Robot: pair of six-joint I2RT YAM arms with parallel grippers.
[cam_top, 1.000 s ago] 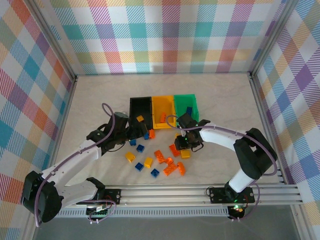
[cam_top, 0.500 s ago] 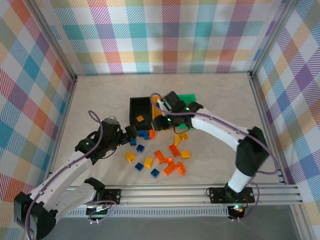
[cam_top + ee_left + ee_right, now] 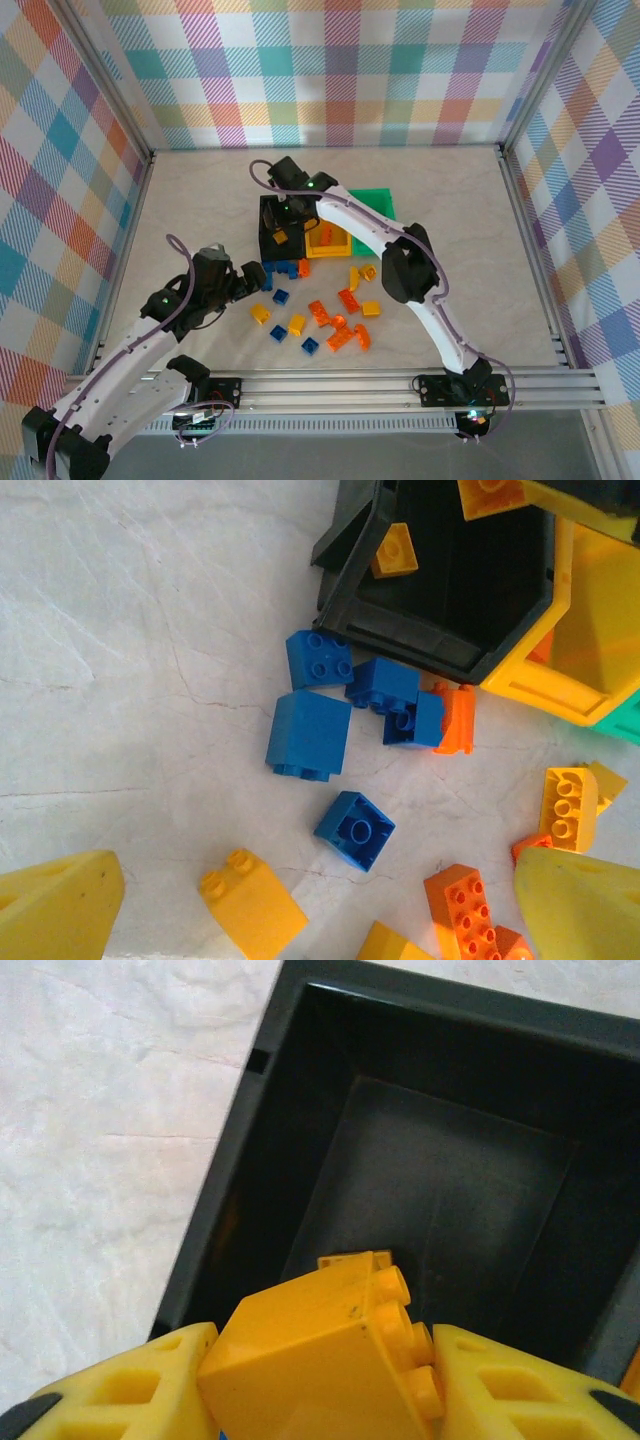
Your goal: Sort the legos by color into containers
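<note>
Table: a pale, matte, marbled table (image 3: 200, 190) was seen, with thin dark veins crossing it in the left wrist view.
Room: the table was closed in on three sides by walls (image 3: 340, 70) of pastel plaid cloth; a ribbed metal rail (image 3: 400, 385) was fixed along the near edge.
Bins: three open-top rectangular bins of smooth plastic were set side by side mid-table, touching: a black bin (image 3: 266, 215), a yellow bin (image 3: 330, 251) and a green bin (image 3: 372, 193), from left to right.
Black bin: glossy dark walls were seen sloping down to a flat floor (image 3: 450, 1210); one small yellow brick (image 3: 395, 552) lay inside.
Yellow bin: an orange brick (image 3: 325, 235) was seen in it.
Right fingers: the right fingers (image 3: 120, 1390), moulded in yellow plastic with hollow cells, were closed on the held brick (image 3: 310, 1355), a yellow block with round studs, tilted and held over the open black bin.
Left fingers: the left fingers (image 3: 55, 905), blunt yellow wedges, were spread wide apart and held well above the table beside the loose bricks in front of the black bin.
Legos: the legos were hard, shiny and square-edged, with round studs on top. A blue cluster (image 3: 385, 695) lay against the black bin's front wall, with an orange piece (image 3: 458, 720) touching it. More blue blocks (image 3: 308, 735), orange plates (image 3: 340, 325) and yellow blocks (image 3: 297, 324) were scattered on the table nearer the rail, in front of the bins.
</note>
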